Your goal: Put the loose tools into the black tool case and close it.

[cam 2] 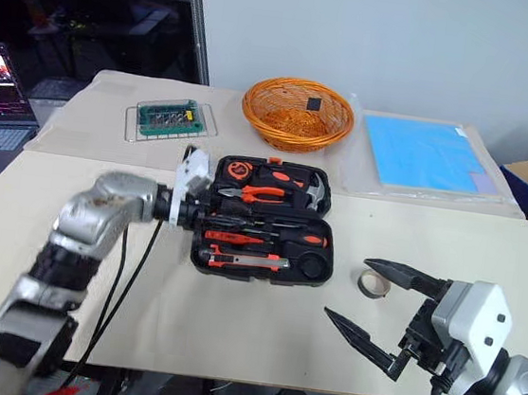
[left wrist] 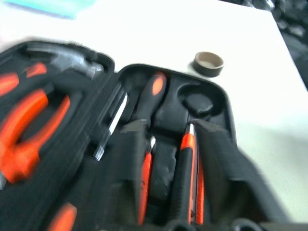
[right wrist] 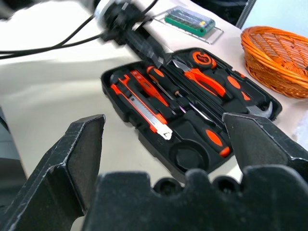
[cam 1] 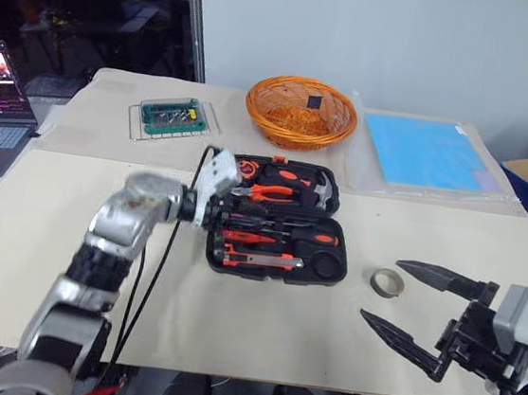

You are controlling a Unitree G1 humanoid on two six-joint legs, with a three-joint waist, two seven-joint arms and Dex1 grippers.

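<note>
A black moulded-plastic clamshell tool case (cam 1: 280, 221) lies open at the middle of the table (cam 1: 38, 258). Two orange-and-black-handled screwdrivers (right wrist: 166, 85) and an orange-black utility knife (right wrist: 144, 108) already sit in its recesses. A small grey tape roll (cam 1: 387, 283) lies on the table just beside the case, toward the right edge, its round recess empty. The left gripper (cam 2: 213, 213) reaches into the case; it is partly open; whether it is closing cannot be told. The right gripper (cam 1: 414, 305) hovers spread wide, empty, near the roll. Judging from this, the roll and closing the lid remain.

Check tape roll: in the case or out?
Out. The tape roll lies on the table beside the open tool case.
</note>
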